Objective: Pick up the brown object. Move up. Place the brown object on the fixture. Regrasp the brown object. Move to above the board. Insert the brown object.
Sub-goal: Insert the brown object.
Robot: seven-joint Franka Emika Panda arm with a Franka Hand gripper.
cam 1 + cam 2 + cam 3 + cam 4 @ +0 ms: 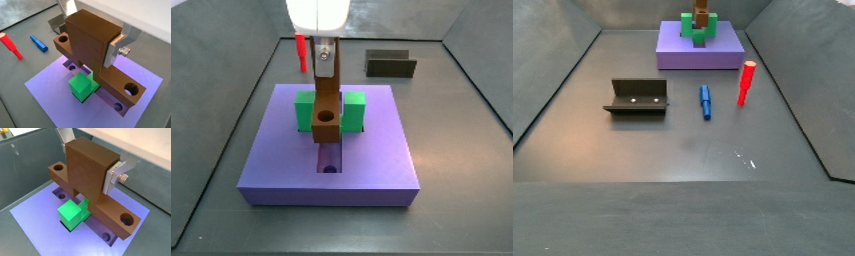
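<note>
Over the board [329, 150] the gripper [326, 62] hangs, silver fingers [125, 41] clamped on the brown object [326, 105]; jaws are closed. Both wrist views show that object as T-shaped: a thick stem in the fingers and a crossbar with a round hole near each end. In a side view it stands upright, lower end held above the green block [307, 110], right at the board's lengthwise groove. It is not seated.

Floor is dark grey, matte and a little scuffed, with a faint glare patch. Grey walls box it in on three sides. The purple board lies flat on it, with round holes visible inside the groove.

In a side view, the fixture [636, 98] sits at 9 o'clock from the blue piece [706, 102], well apart from the board. The red peg [746, 82] lies at 3 o'clock from the blue piece, near it but not touching.

No brands, labels or writing readable on anything.
</note>
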